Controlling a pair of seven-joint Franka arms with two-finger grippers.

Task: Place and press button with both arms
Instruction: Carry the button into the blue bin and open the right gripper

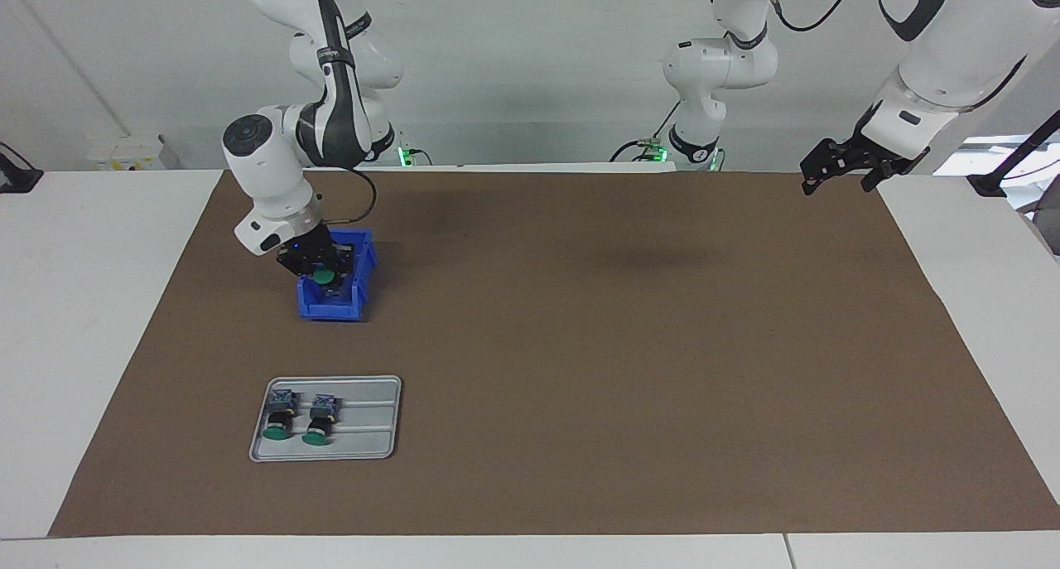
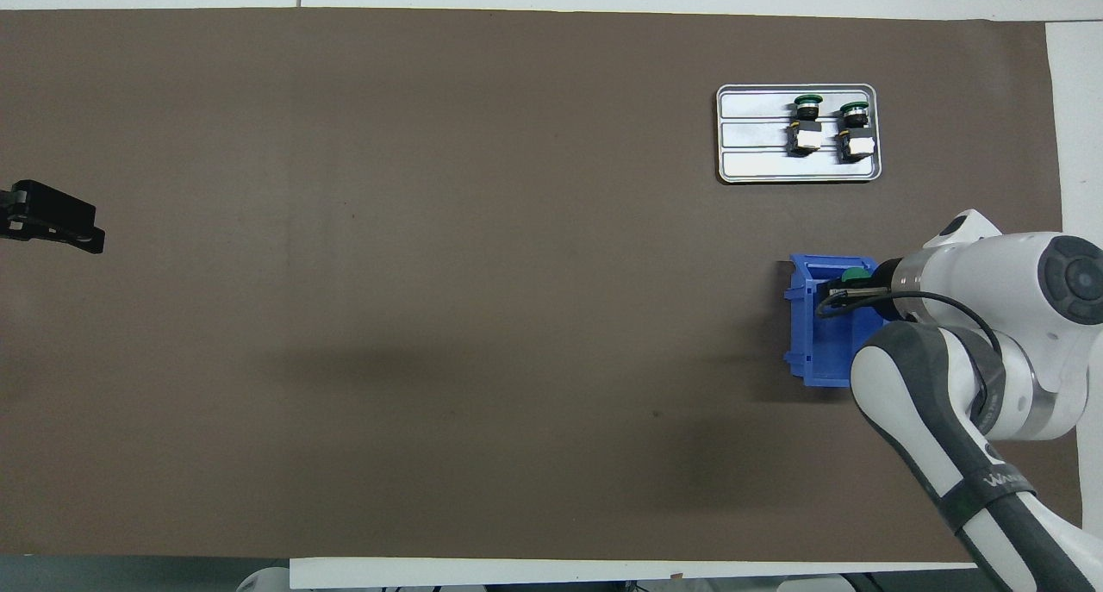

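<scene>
The right gripper (image 1: 319, 269), at the left of the facing view, is reaching down into the blue bin (image 1: 354, 296), its jaws pinching the green-capped button (image 1: 324, 277). The left gripper (image 1: 838, 171) is waiting at the upper right above the brown mat's (image 1: 580, 345) edge, jaws spread wide and holding nothing. Two more buttons (image 1: 280, 416) are lying on the grey tray (image 1: 373, 420) at lower left. The mat's middle is lying open.

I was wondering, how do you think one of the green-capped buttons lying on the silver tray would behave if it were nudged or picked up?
The button looks rigid, so it should not flex. Lying on its side with a round cap, it may pivot rather than roll freely, since its terminal block looks squarish. It seems small and probably light, so a nudge could skid it along the tray.
</scene>
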